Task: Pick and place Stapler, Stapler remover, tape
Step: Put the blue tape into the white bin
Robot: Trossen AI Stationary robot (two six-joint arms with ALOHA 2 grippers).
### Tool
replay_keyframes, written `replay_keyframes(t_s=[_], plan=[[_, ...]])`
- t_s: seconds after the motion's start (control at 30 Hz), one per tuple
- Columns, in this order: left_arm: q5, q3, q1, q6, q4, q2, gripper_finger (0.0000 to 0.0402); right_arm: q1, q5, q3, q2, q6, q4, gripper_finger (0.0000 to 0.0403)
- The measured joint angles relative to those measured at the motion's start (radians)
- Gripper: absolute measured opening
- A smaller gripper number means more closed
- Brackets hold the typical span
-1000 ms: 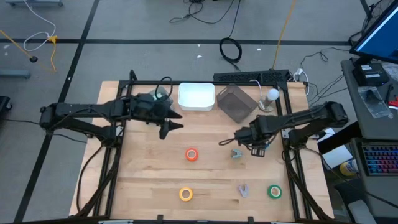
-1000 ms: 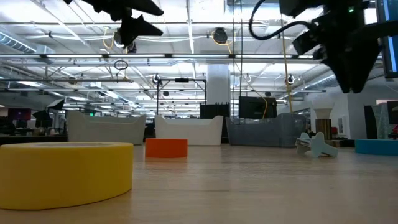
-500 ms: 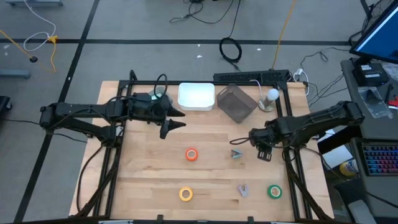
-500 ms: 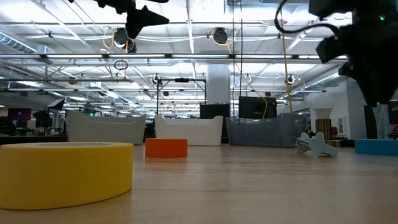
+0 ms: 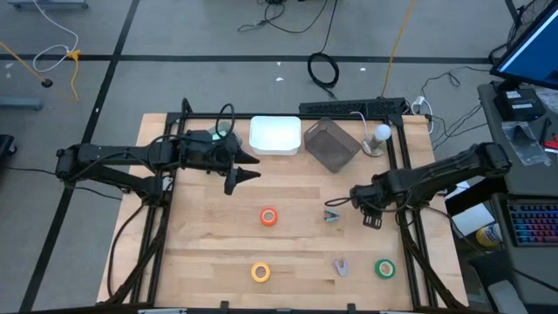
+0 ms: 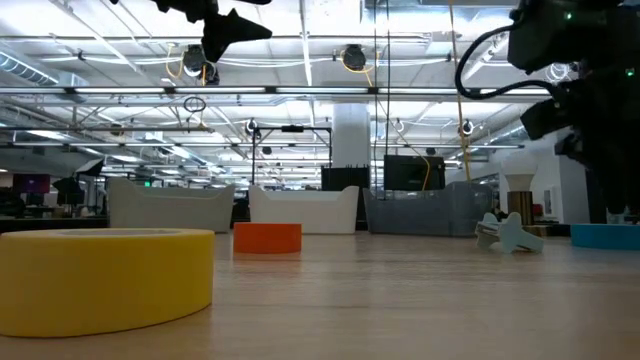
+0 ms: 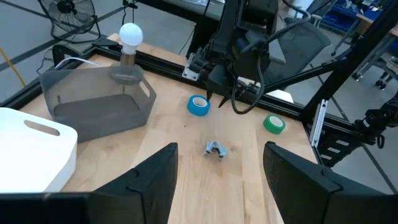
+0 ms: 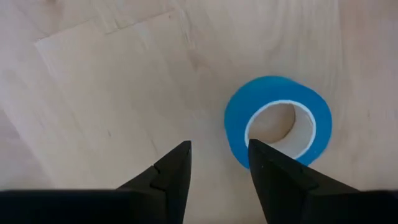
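Note:
My right gripper (image 8: 217,154) is open and points down just above the table, with the blue tape roll (image 8: 278,121) lying flat just beside one fingertip, untouched. From above the right gripper (image 5: 370,214) hides that roll. The blue tape (image 7: 199,105) also shows in the left wrist view. The grey stapler remover (image 5: 332,215) lies to its left. The orange tape (image 5: 268,216), yellow tape (image 5: 261,272) and green tape (image 5: 384,268) lie flat on the wood. My left gripper (image 5: 240,174) hangs open, high over the far left part of the table.
A white bin (image 5: 275,135) and a grey bin (image 5: 331,144) stand at the far edge, with a bulb-topped stand (image 5: 382,135) beside them. A second small grey tool (image 5: 341,266) lies near the front edge. A black frame (image 5: 410,235) borders the table's sides.
My right gripper has moved from beside the stapler remover toward the table's right and slightly toward the near edge, ending over the blue tape. No object has moved.

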Motion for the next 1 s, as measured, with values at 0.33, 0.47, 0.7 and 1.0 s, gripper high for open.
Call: replay_keyframes(t_s=[0.33, 0.47, 0.7, 1.0], plan=[[-0.014, 0.000, 0.000, -0.001, 0.000, 0.000, 0.0237, -0.054, 0.025, -0.080, 0.051, -0.017, 0.048, 0.0151], [-0.014, 0.000, 0.000, -0.003, 0.000, 0.000, 0.0237, -0.060, 0.023, -0.106, 0.073, -0.028, 0.103, 0.0148], [-0.014, 0.000, 0.000, -0.003, 0.001, 0.000, 0.0237, -0.060, -0.017, -0.114, 0.093, -0.014, 0.115, 0.0093], [-0.014, 0.000, 0.000, -0.002, 0.000, 0.000, 0.0237, -0.059, -0.174, -0.117, 0.046, 0.057, 0.119, 0.0034]])
